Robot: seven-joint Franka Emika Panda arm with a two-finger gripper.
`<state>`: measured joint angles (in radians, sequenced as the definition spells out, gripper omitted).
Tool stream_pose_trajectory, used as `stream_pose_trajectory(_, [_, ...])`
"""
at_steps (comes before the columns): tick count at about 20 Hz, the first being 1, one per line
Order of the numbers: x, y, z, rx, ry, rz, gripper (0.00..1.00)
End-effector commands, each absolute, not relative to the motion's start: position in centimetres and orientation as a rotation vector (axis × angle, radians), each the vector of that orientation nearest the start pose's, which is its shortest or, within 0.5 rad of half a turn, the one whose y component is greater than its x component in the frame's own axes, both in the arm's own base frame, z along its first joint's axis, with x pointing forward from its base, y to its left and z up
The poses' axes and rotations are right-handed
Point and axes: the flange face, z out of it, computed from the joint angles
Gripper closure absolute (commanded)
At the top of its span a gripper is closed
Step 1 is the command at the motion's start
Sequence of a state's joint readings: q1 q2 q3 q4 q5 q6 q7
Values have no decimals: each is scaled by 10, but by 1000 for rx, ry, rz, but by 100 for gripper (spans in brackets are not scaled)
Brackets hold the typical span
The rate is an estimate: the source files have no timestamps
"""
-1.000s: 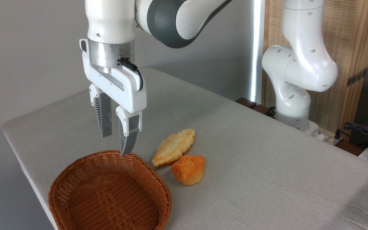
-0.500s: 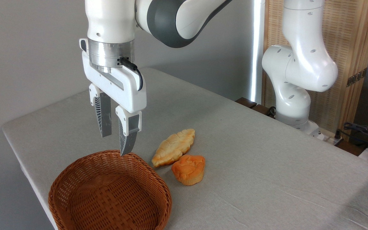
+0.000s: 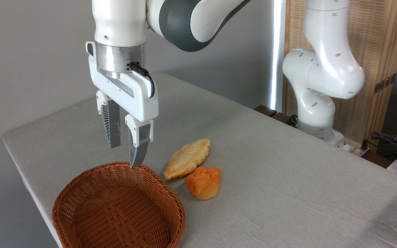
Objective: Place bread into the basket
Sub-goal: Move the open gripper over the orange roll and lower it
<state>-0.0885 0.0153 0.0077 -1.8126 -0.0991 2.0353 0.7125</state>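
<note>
The bread (image 3: 203, 182), a small deep-orange bun with a lumpy top, lies on the grey table just right of the basket (image 3: 81, 193). That basket is round, brown wicker with low sides, and nothing lies in it. My gripper (image 3: 123, 155) hangs above the basket's far rim, left of the bread and well apart from it. Its two fingers point down, stand open, and hold nothing.
A longer, paler golden leaf-shaped pastry (image 3: 187, 158) lies touching the bread on its far side. The arm's white base (image 3: 317, 103) stands at the table's far right edge. Cables (image 3: 391, 141) lie off the right. The table's left edge (image 3: 16, 162) runs close to the basket.
</note>
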Motion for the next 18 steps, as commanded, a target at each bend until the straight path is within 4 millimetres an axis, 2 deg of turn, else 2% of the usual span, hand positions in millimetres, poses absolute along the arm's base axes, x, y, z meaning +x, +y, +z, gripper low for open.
stream_pose_trajectory(1, [582,-50,548,-2920,1154,-341,0])
stream_pose_trajectory(5, [564,-35,546,-2951,1136,-267,0])
stream_pose_trajectory(9, [528,-14,536,-2967,1158,-200,0])
stream_pose_trajectory(14, [503,0,493,-2982,1230,-72,0])
stream_pose_trajectory(16, [495,11,481,-2977,1276,-46,0])
stream_pose_trajectory(18, [493,12,473,-2967,1315,-23,0])
